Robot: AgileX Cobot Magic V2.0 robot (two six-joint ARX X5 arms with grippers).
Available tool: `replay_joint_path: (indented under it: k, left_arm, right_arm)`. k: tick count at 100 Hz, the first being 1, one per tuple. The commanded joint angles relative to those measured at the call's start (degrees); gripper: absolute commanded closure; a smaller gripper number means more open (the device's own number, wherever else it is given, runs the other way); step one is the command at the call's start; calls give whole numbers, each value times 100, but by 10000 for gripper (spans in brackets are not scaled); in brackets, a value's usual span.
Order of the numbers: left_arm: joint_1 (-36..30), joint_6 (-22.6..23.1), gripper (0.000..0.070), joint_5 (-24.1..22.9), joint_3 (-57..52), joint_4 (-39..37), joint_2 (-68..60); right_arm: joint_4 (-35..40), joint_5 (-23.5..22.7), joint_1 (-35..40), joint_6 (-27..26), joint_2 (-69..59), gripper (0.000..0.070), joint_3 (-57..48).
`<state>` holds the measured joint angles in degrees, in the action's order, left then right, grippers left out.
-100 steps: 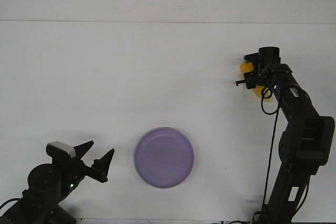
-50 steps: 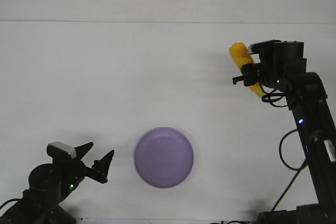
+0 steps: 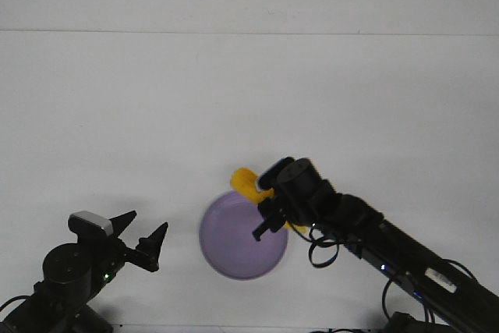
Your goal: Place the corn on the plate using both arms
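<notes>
The lavender plate (image 3: 234, 243) lies on the white table near the front, in the middle. My right gripper (image 3: 263, 210) is shut on the yellow-orange corn (image 3: 245, 182) and holds it over the plate's far right rim, the thick end sticking out to the far left; the tip shows past the gripper to the near right. My left gripper (image 3: 143, 235) is open and empty at the front left, well to the left of the plate.
The right arm (image 3: 390, 251) reaches in from the front right corner, with a looped cable (image 3: 321, 249) hanging under it. The table's far edge (image 3: 249, 33) meets a white wall.
My right arm has carried the corn from the far right of the table down and left to the plate's far right rim. The left arm has stayed put.
</notes>
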<state>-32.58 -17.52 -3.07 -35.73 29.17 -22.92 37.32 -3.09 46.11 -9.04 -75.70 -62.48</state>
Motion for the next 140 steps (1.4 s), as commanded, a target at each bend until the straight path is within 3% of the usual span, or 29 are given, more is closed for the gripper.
replay_joint_path:
  k: [1, 14, 35, 41, 51, 55, 71, 90, 103, 119, 140]
  left_arm:
    - [-28, 39, 172, -17, -74, -35, -26]
    - [-28, 37, 172, -20, -74, -37, -26]
    - [-28, 39, 172, -22, -74, -39, -26]
    - [-28, 37, 172, -22, -74, -39, -26]
    - [-28, 37, 172, -22, -74, -31, -26]
    - [-28, 37, 172, -22, -74, -31, -26]
    - [-28, 37, 172, -22, -74, -31, -26]
    - [-28, 39, 172, -50, -74, -35, -24]
    - [-28, 59, 172, -107, -74, -35, -24]
    - [-28, 61, 172, -109, -74, -57, -17]
    - [-28, 59, 173, -164, -74, -92, -17]
  right_arm:
    - [-529, 87, 341, -459, -155, 601, 243]
    - [-1043, 361, 774, -688, -476, 601, 656]
    - [-1309, 398, 970, -702, -1049, 588, 693]
    - [-1320, 398, 970, -699, -1145, 488, 693]
    - [-1305, 398, 970, -713, -1167, 193, 693]
    - [-1307, 398, 970, -728, -1167, 141, 688]
    - [-1283, 398, 960, -686, -951, 142, 636]
    - [-1307, 584, 809, 44, 190, 148, 422]
    - [-1241, 1233, 581, 568, 1390, 148, 420]
    - [-713, 2100, 216, 848, 2710, 148, 584]
    - [-341, 2262, -205, 857, 4019, 150, 1504]
